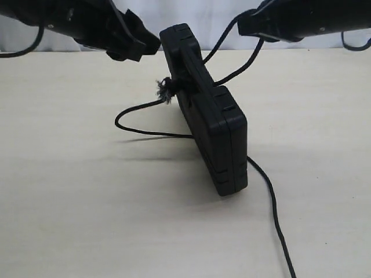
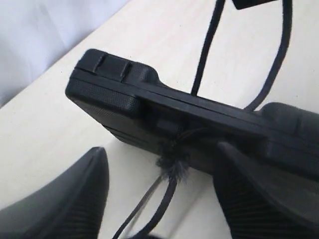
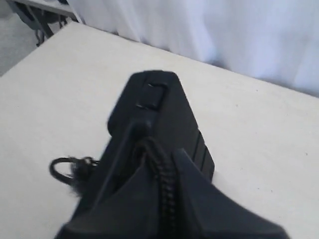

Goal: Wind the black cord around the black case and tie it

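Tabletop (image 1: 69, 220), pale beige, fills your exterior view. On it the flat rectangular matte black plastic case (image 1: 208, 113) stands on one long edge rather than lying flat. Its long axis runs away from the camera: one short end faces you, and the other points up toward your left gripper (image 1: 142, 45).

That gripper's jaws are spread wide and grasp nothing. In its wrist view the ribbed fingers (image 2: 75, 199) stand apart, with the case's side and handle recess just ahead of the gap between them. You cannot tell from these views whether either finger touches the case.

Your right gripper (image 1: 250, 26) hovers above the case on its other side, jaws clenched on the thin black braided cord (image 1: 239, 68). Its wrist view shows the braid pinched between the two fingers (image 3: 209, 199), with the case's narrow top edge straight ahead of them. From those closed jaws two strands run down to the case's middle.

The cord crosses the case there and loops out over the tabletop on the left gripper's side. Another stretch trails toward you on the right gripper's side. The cord's frayed fuzzy knot (image 1: 165, 90) sits against the case's face, directly ahead of the open left jaws.
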